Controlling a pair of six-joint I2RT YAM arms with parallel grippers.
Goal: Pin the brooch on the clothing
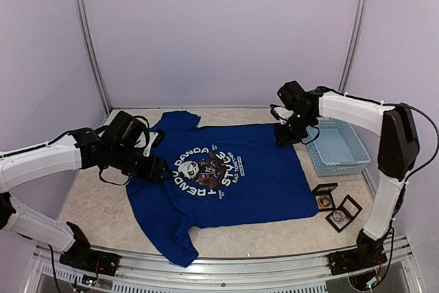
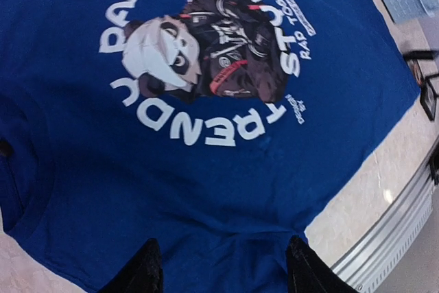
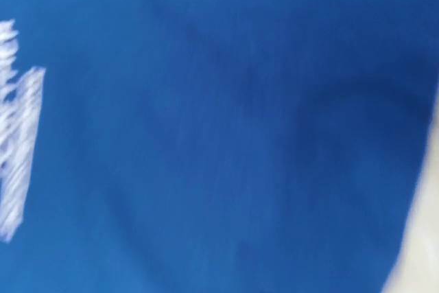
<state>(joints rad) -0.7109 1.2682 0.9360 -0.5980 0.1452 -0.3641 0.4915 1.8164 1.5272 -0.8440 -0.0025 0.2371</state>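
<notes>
The clothing (image 1: 260,176) is a royal-blue T-shirt spread flat on the table, its round panda print (image 1: 208,167) facing up. My left gripper (image 1: 162,170) is moving over the shirt just left of the print. In the left wrist view its fingertips (image 2: 140,269) stand wide apart above wrinkled fabric (image 2: 219,197), open and holding nothing. My right gripper (image 1: 287,136) sits at the shirt's far right corner. The right wrist view is mostly blurred blue cloth (image 3: 240,135), with no fingers showing. Small round items lie in two open black boxes (image 1: 324,197) (image 1: 343,213); I cannot tell which is the brooch.
A light-blue plastic basket (image 1: 341,168) stands at the right, just behind the black boxes. Pale walls enclose the back and both sides. A metal rail (image 1: 226,265) runs along the near edge of the table, also seen in the left wrist view as the rail (image 2: 391,231).
</notes>
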